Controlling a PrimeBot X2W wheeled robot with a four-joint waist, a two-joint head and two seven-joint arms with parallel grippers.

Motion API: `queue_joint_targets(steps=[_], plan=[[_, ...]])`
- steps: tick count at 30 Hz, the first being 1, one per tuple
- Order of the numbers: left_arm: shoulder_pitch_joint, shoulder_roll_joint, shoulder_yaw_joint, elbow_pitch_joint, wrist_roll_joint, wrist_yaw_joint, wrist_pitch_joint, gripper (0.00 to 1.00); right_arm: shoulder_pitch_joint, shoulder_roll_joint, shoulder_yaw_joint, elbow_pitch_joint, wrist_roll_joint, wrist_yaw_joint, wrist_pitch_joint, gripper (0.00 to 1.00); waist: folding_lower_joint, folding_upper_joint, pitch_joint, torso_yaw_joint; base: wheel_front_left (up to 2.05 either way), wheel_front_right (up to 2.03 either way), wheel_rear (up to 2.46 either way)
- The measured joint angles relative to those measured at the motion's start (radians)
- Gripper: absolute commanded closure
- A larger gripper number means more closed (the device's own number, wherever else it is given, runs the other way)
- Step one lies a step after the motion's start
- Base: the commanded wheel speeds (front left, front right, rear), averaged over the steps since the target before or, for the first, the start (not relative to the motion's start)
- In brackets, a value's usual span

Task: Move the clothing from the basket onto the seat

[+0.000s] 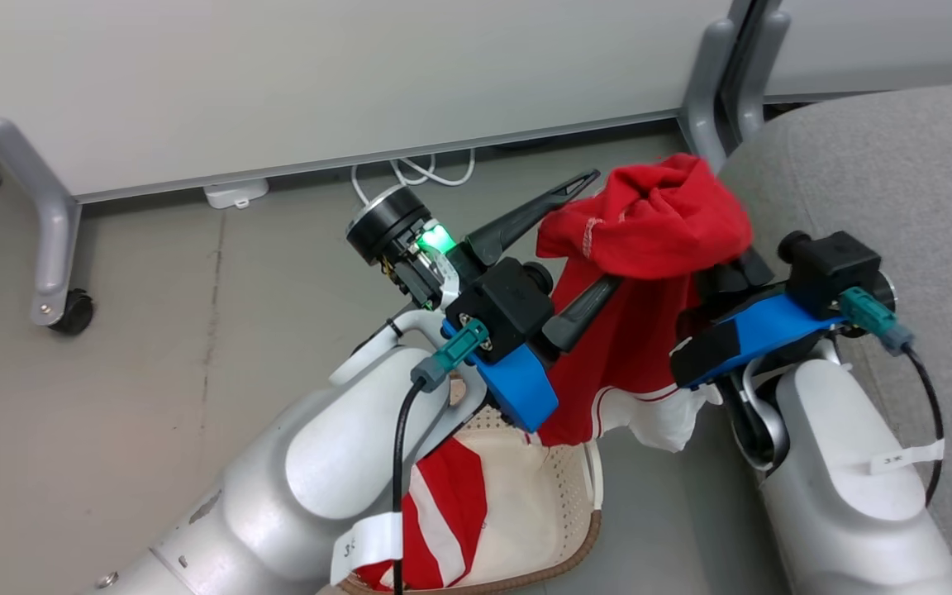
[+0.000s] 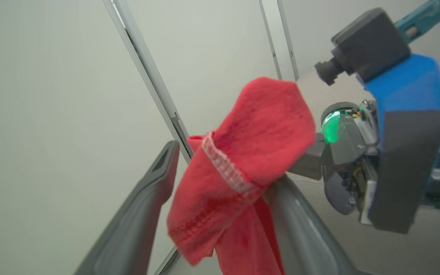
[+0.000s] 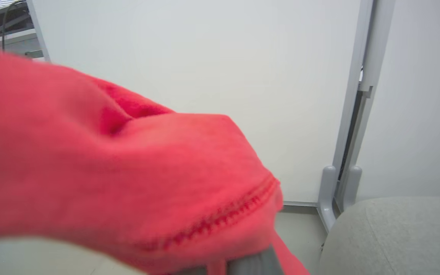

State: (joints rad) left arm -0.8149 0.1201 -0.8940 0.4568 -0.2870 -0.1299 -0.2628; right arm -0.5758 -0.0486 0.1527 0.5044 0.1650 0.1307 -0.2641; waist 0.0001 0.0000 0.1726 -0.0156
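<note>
Red soft fabric garment (image 1: 649, 223) hangs gripped in the clenched right hand (image 1: 728, 273), its fold draped against the wide-open left hand (image 1: 604, 231).

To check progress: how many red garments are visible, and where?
2. One garment hangs from the right end effector, near the seat; another garment lies in the basket, partly behind the left arm. Others may be hidden.

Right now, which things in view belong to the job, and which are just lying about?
Job: lifted red garment; basket; second red garment inside it; grey seat.
Lying about: white cables; white plug box; partition leg with caster, all on the floor by the wall.
</note>
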Motion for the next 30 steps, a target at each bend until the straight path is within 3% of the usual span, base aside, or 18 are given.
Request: queue_joint_targets(steps=[30], plan=[[0.033, 0.059, -0.097, -0.009, -0.016, 0.000, 0.000, 0.00, 0.017, -0.001, -0.370, -0.176, -0.032, 0.000, 0.000, 1.00, 0.0000, 0.0000, 0.180, -0.266, 0.00, 0.00, 0.00]])
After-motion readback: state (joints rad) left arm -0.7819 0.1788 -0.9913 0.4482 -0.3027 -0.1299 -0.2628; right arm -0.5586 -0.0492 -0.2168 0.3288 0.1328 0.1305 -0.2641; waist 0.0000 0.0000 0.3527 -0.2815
